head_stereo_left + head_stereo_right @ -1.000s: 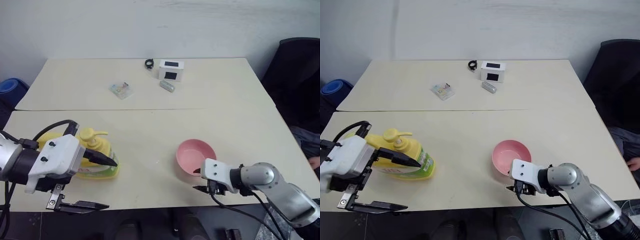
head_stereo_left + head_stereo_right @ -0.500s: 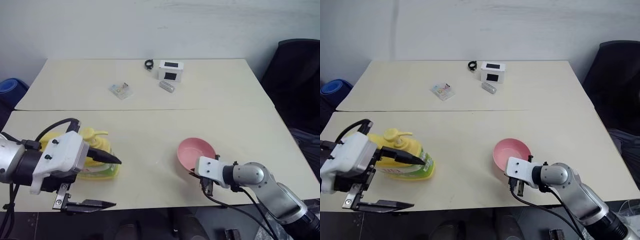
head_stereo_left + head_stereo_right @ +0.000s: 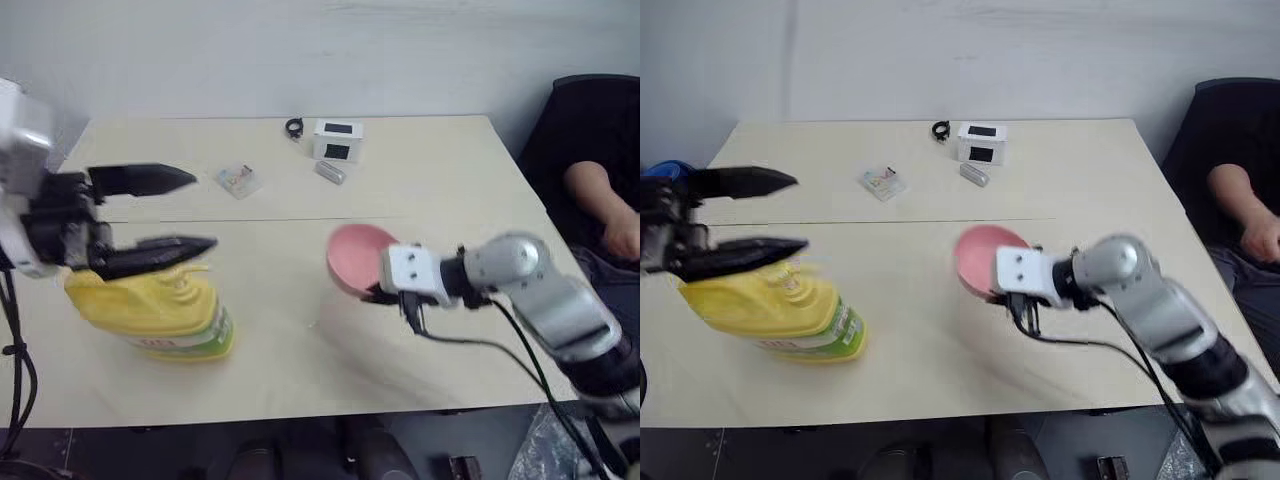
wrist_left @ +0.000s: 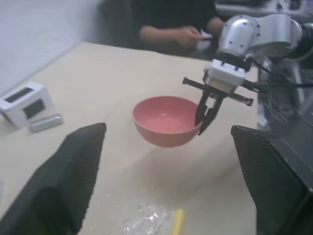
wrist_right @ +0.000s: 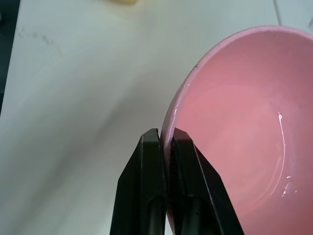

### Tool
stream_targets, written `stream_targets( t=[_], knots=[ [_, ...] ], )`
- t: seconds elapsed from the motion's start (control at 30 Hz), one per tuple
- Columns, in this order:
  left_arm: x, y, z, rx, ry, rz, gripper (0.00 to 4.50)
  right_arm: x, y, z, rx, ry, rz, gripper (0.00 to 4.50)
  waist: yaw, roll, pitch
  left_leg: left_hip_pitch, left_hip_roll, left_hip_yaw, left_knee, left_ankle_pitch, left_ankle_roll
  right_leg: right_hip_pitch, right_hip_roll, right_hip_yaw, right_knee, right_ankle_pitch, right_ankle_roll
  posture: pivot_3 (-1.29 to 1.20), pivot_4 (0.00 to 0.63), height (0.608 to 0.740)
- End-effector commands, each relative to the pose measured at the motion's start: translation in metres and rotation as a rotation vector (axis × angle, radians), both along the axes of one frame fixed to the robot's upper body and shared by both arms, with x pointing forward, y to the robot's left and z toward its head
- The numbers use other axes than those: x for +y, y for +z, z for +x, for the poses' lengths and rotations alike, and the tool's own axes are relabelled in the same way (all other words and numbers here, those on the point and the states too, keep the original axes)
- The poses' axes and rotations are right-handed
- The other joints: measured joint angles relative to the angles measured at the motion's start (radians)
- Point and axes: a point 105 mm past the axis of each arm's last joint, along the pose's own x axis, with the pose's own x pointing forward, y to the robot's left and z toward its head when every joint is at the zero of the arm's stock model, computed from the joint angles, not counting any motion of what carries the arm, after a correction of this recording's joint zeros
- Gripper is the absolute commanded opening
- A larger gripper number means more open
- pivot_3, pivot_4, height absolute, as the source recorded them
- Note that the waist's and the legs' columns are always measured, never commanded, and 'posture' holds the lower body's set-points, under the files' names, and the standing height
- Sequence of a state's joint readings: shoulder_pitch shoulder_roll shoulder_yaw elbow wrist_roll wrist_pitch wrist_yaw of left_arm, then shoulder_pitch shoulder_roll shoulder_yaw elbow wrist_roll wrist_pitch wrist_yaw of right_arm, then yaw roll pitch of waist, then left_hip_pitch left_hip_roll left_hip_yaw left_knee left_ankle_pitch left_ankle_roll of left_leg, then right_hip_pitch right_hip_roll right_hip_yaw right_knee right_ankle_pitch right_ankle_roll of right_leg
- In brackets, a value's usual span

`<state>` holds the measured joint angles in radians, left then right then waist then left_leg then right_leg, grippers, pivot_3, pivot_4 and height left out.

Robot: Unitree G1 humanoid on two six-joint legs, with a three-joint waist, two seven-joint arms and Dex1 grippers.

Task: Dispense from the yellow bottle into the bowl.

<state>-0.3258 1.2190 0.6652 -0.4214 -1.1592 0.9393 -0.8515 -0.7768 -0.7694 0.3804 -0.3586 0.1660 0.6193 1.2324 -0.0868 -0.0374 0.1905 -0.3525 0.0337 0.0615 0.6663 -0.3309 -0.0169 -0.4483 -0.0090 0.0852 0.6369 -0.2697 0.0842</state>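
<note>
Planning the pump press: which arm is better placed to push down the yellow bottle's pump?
Left. The left gripper hovers open right over the yellow bottle, its lower finger just above the pump. The right gripper is shut on the rim of the bowl, holding it off the table.

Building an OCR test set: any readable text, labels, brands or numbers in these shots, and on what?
No text is readable.
Yellow bottle: green, red and white label near its base, print too blurred to read.
White box at the far side of the table: dark panels on top and front, no legible marks.
Small clear packet: coloured specks, too small to read.
Pink bowl: plain, no markings.
</note>
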Motion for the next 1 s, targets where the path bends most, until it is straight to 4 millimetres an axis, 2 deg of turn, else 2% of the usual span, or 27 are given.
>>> stream_targets(
  t=[0.03, 0.17, 0.27, 0.37, 0.47, 0.67, 0.8, 1.0],
  knots=[
    [0.010, 0.007, -0.007, -0.046, 0.036, 0.010, 3.05, 0.022, 0.003, -0.003, 0.014, 0.118, -0.038, 0.00, 0.001, 0.000, 0.000, -0.001, 0.001, 0.000, 0.000, 0.000, 0.000, 0.000, 0.000, -0.001, 0.000, 0.000, -0.001, 0.00, 0.150, 0.740],
    [0.010, -0.001, -0.011, -0.036, 0.036, 0.041, 1.89, 0.046, 0.009, 0.002, -0.012, 0.194, -0.060, 0.00, 0.001, 0.000, 0.000, -0.003, 0.001, 0.001, 0.001, 0.000, -0.001, -0.004, -0.001, -0.001, 0.002, -0.001, -0.001, 0.00, 0.150, 0.740],
    [0.009, -0.007, -0.015, -0.030, 0.039, 0.061, 0.90, 0.062, 0.013, -0.001, -0.035, 0.276, -0.076, 0.00, 0.001, 0.000, 0.000, -0.005, 0.000, 0.001, 0.002, 0.000, -0.001, -0.006, -0.003, 0.000, 0.003, -0.001, -0.001, 0.00, 0.150, 0.740],
    [0.013, -0.013, -0.016, -0.019, 0.063, 0.060, 0.12, 0.076, 0.018, -0.003, -0.049, 0.332, -0.074, 0.00, -0.001, 0.000, 0.000, -0.005, 0.000, 0.001, 0.002, 0.000, -0.001, -0.006, -0.003, 0.000, 0.004, -0.001, -0.001, 0.00, 0.150, 0.740],
    [0.015, -0.021, -0.016, -0.005, 0.075, 0.085, 0.04, 0.088, 0.026, -0.004, -0.074, 0.385, -0.081, 0.00, -0.003, 0.000, 0.000, -0.005, 0.001, 0.002, 0.002, 0.000, -0.002, -0.008, -0.002, 0.001, 0.008, -0.001, -0.001, 0.00, 0.150, 0.740],
    [0.021, -0.036, -0.015, 0.008, 0.094, 0.134, 0.04, 0.095, 0.035, -0.013, -0.129, 0.504, -0.139, 0.00, -0.003, 0.000, 0.000, -0.006, 0.001, 0.002, 0.002, 0.002, -0.005, -0.012, -0.002, 0.000, 0.011, -0.002, -0.003, 0.00, 0.150, 0.740],
    [0.021, -0.037, -0.015, -0.006, 0.094, 0.133, 0.04, 0.097, 0.039, -0.013, -0.165, 0.545, -0.167, 0.00, -0.009, 0.000, 0.000, -0.006, 0.001, 0.002, 0.002, 0.002, -0.005, -0.013, -0.002, 0.001, 0.012, -0.002, -0.003, 0.00, 0.150, 0.740],
    [0.024, -0.035, -0.011, -0.035, 0.111, 0.136, 0.04, 0.112, 0.049, -0.009, -0.223, 0.579, -0.171, 0.00, -0.023, 0.000, 0.000, -0.006, 0.002, 0.002, 0.002, 0.002, -0.005, -0.013, -0.003, 0.001, 0.013, -0.002, -0.004, 0.00, 0.150, 0.740]
  ],
)
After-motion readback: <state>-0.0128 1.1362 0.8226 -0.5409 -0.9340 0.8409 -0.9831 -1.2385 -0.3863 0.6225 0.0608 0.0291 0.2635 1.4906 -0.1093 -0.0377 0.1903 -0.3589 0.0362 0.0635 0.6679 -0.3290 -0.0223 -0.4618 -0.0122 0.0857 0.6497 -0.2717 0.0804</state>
